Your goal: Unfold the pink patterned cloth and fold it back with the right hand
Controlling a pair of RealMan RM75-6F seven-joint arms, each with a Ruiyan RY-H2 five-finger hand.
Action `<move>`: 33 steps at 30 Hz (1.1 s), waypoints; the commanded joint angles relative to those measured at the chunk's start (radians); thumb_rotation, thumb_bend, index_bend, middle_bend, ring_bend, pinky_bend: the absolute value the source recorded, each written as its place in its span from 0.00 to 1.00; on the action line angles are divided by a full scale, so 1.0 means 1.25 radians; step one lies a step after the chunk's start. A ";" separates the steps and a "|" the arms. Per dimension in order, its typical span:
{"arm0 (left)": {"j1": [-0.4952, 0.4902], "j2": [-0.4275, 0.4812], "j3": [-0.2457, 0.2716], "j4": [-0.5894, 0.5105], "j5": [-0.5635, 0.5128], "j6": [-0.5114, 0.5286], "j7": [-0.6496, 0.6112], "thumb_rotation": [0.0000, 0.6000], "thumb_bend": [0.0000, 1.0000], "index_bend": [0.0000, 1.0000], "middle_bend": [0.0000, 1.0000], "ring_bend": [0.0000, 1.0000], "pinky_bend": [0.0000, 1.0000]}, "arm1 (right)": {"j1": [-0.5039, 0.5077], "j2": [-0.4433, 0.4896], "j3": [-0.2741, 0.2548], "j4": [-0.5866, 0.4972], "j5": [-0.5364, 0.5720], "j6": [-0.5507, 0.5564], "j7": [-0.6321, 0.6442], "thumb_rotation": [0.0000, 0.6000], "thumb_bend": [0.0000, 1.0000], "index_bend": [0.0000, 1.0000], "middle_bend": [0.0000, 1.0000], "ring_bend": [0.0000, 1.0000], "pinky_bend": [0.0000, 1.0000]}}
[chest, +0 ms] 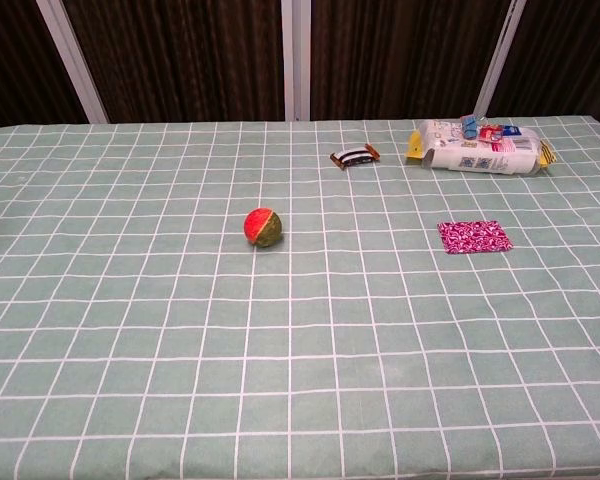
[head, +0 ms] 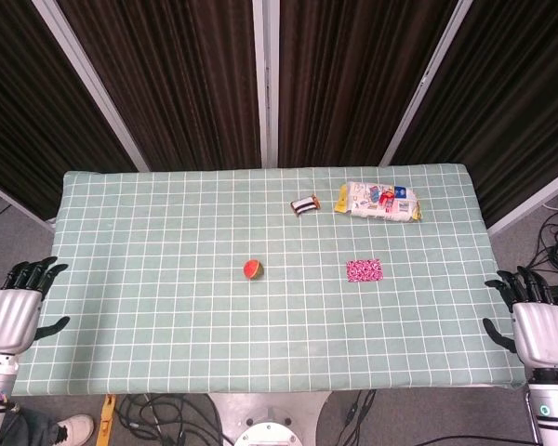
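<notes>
The pink patterned cloth [head: 364,270] [chest: 474,237] lies folded into a small flat rectangle on the green checked table, right of centre. My right hand [head: 532,321] hovers at the table's right edge, well to the right of the cloth and nearer the front, fingers spread and holding nothing. At the left edge my left hand [head: 17,305] is likewise empty with its fingers apart. Neither hand appears in the chest view.
A red and green ball [head: 253,269] [chest: 263,227] sits mid-table. A small striped packet [head: 304,205] [chest: 354,156] and a white snack bag [head: 378,202] [chest: 481,147] lie near the far edge. Cables and a shoe show below the table's front edge [head: 260,388].
</notes>
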 commanded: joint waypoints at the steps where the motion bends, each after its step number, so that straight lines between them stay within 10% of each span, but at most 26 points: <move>1: 0.002 -0.003 0.002 0.001 -0.001 0.002 0.000 1.00 0.04 0.25 0.25 0.19 0.16 | 0.000 0.002 0.000 -0.002 -0.002 0.001 0.000 1.00 0.17 0.27 0.17 0.05 0.09; 23: 0.012 -0.006 0.004 -0.001 -0.001 0.017 0.002 1.00 0.04 0.25 0.25 0.19 0.16 | 0.013 0.004 -0.006 -0.004 -0.017 -0.020 0.019 1.00 0.17 0.27 0.17 0.05 0.09; 33: 0.014 -0.007 0.006 -0.006 0.003 0.020 0.006 1.00 0.04 0.25 0.25 0.19 0.16 | 0.164 -0.005 0.034 -0.049 0.042 -0.246 -0.054 1.00 0.32 0.27 0.08 0.00 0.02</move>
